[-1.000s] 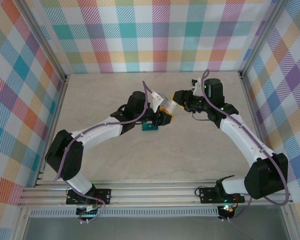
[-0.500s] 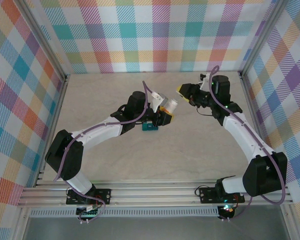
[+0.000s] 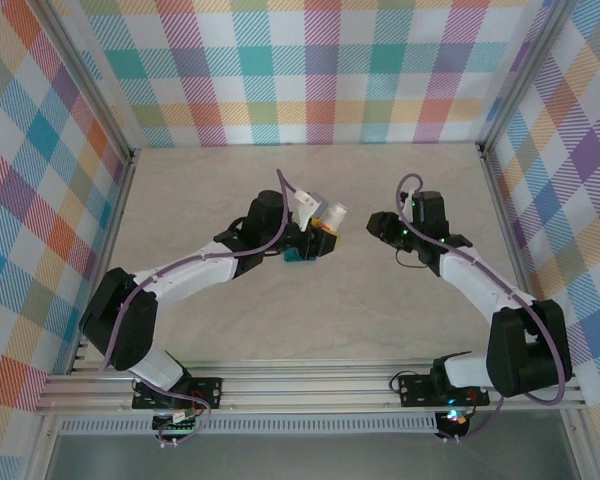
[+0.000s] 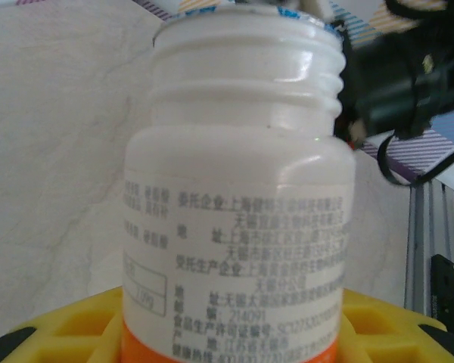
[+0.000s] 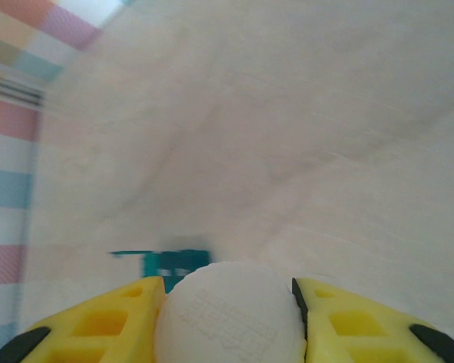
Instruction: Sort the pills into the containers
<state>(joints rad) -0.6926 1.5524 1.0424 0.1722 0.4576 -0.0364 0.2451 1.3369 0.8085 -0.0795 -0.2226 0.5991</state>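
My left fingers point(image 4: 378, 321) grip the white bottle point(image 4: 234, 212) near its orange base, and its threaded neck is uncovered. My right fingers point(image 5: 98, 321) are closed around the round white cap point(image 5: 228, 314). The teal containers point(image 3: 297, 257) lie on the surface point(image 3: 280, 320) near the centre of the top view, just below and left of the bottle. Their long axis seems to run left to right. The bottle mouth points to the upper right, away from them. My left arm is much nearer, so I judge it must turn the mouth back over the containers.

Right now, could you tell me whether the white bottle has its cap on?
No, the white bottle shows a bare threaded neck, uncapped.
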